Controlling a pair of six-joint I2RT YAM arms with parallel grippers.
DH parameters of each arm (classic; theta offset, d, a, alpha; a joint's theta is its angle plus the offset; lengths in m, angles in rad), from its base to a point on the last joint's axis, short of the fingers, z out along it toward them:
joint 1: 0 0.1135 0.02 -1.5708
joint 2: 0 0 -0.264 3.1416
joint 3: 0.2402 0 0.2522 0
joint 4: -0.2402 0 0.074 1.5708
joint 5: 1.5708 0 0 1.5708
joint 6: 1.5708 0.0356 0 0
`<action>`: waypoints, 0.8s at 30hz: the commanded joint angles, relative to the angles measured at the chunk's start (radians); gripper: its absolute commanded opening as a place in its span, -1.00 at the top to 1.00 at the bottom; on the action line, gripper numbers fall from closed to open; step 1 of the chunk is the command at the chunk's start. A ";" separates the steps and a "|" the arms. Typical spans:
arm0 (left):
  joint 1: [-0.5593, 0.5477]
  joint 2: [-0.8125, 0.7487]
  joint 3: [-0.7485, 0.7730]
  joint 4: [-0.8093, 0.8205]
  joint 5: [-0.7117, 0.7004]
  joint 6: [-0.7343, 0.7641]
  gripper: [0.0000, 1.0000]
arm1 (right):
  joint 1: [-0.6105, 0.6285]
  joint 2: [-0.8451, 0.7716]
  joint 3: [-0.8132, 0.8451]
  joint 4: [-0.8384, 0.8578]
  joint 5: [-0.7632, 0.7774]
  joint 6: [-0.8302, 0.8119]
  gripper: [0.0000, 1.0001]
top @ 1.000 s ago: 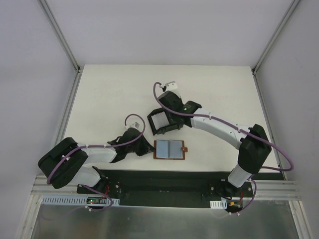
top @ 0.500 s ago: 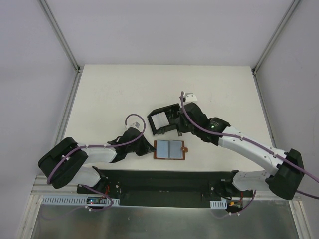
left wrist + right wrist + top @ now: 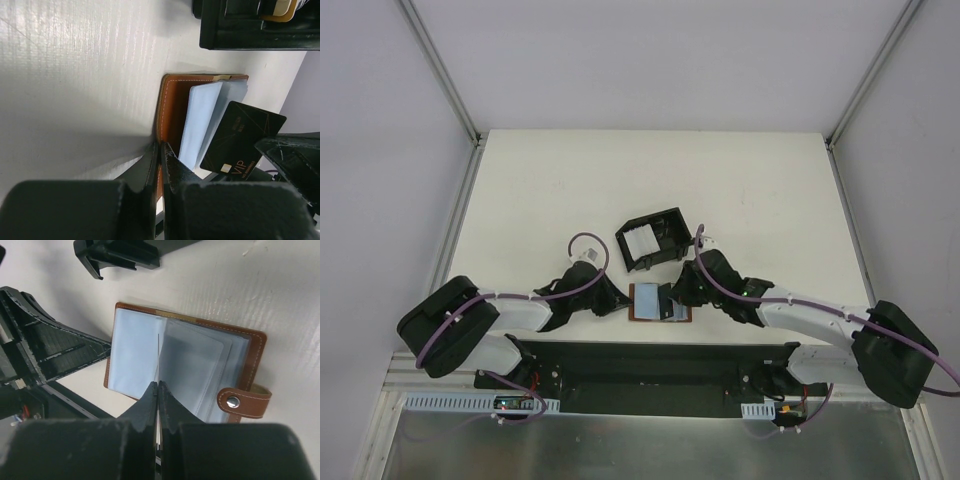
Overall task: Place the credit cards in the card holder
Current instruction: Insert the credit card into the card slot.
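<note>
The black box sits on the white table (image 3: pixel 520 200) with white cards (image 3: pixel 640 242) inside, just beyond the open brown wallet (image 3: pixel 172 105). The left gripper (image 3: pixel 160 150), jaws pressed together, touches the wallet's edge. The right gripper (image 3: pixel 158 387) pinches a black card (image 3: pixel 242 137) tilted over the wallet's pale sleeves (image 3: pixel 135 355); it looks light, stiff and slick, so a firm pinch across its flat faces near an edge seems best.

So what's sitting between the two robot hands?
The open brown wallet, in the top view, between left gripper and right gripper, which pinches a black card.
</note>
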 commanded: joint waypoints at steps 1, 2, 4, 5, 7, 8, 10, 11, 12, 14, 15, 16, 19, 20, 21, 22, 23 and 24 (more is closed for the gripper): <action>-0.008 0.049 -0.057 -0.102 0.006 -0.004 1.00 | -0.008 -0.011 -0.057 0.218 -0.029 0.098 1.00; -0.010 0.052 -0.060 -0.099 0.006 -0.007 1.00 | -0.010 -0.008 -0.070 0.227 -0.024 0.106 0.99; -0.013 0.055 -0.067 -0.091 0.005 -0.013 1.00 | -0.015 -0.003 -0.085 0.241 -0.021 0.109 0.99; -0.013 0.056 -0.067 -0.091 0.003 -0.014 1.00 | -0.021 -0.003 -0.091 0.247 -0.023 0.110 0.99; -0.013 0.056 -0.069 -0.090 0.000 -0.016 1.00 | -0.036 -0.011 -0.107 0.261 -0.035 0.120 1.00; -0.011 0.055 -0.069 -0.090 0.000 -0.016 1.00 | -0.045 -0.020 -0.110 0.262 -0.035 0.124 1.00; -0.013 0.052 -0.071 -0.091 -0.001 -0.016 1.00 | -0.064 -0.037 -0.114 0.262 -0.072 0.127 0.99; -0.011 0.052 -0.071 -0.091 -0.003 -0.016 1.00 | -0.073 -0.044 -0.114 0.262 -0.085 0.124 0.99; -0.013 0.053 -0.069 -0.091 -0.001 -0.014 1.00 | -0.074 -0.054 -0.108 0.261 -0.099 0.120 0.99; -0.013 0.055 -0.067 -0.091 -0.001 -0.013 1.00 | -0.074 -0.073 -0.099 0.255 -0.104 0.118 0.99; -0.013 0.058 -0.066 -0.091 0.000 -0.011 1.00 | -0.076 -0.077 -0.091 0.255 -0.107 0.117 0.99; -0.013 0.058 -0.066 -0.091 0.000 -0.011 1.00 | -0.077 -0.069 -0.085 0.255 -0.110 0.115 0.99; -0.013 0.060 -0.063 -0.091 0.000 -0.010 1.00 | -0.079 -0.034 -0.077 0.268 -0.133 0.124 0.99; -0.013 0.060 -0.063 -0.091 -0.001 -0.011 1.00 | -0.079 -0.017 -0.082 0.277 -0.136 0.130 0.99; -0.013 0.060 -0.063 -0.091 -0.001 -0.011 1.00 | -0.079 -0.005 -0.087 0.281 -0.133 0.130 0.99; -0.011 0.060 -0.063 -0.091 -0.001 -0.010 1.00 | -0.078 0.006 -0.091 0.285 -0.130 0.132 0.99; -0.013 0.058 -0.061 -0.090 0.000 -0.008 1.00 | -0.079 0.014 -0.099 0.287 -0.127 0.129 0.99; -0.013 0.060 -0.061 -0.091 0.000 -0.007 1.00 | -0.081 0.017 -0.105 0.290 -0.125 0.129 0.99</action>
